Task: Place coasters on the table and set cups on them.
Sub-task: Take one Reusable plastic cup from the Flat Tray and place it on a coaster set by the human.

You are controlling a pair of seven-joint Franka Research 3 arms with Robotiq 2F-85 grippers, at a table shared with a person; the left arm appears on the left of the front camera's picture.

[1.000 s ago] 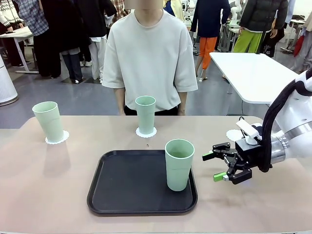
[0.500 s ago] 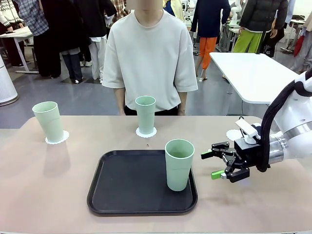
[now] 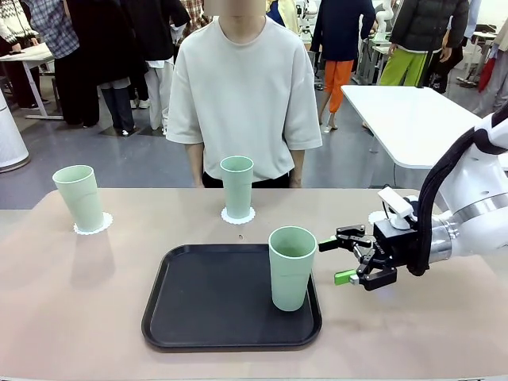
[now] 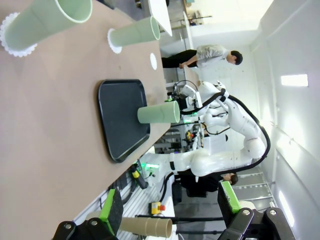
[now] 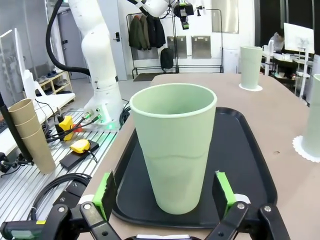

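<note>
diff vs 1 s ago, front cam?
The open right gripper slid left toward the tall mint-green tumbler standing on the black tray, and its pads now nearly flank the tumbler. Nothing was gripped or let go. The other two mint-green tumblers stayed on their white lacy coasters, and the tray did not move.

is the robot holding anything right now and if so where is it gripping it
Nothing is held. The right gripper is open, its fingers apart beside the cup on the black tray, not touching it. The left gripper is open too.
</note>
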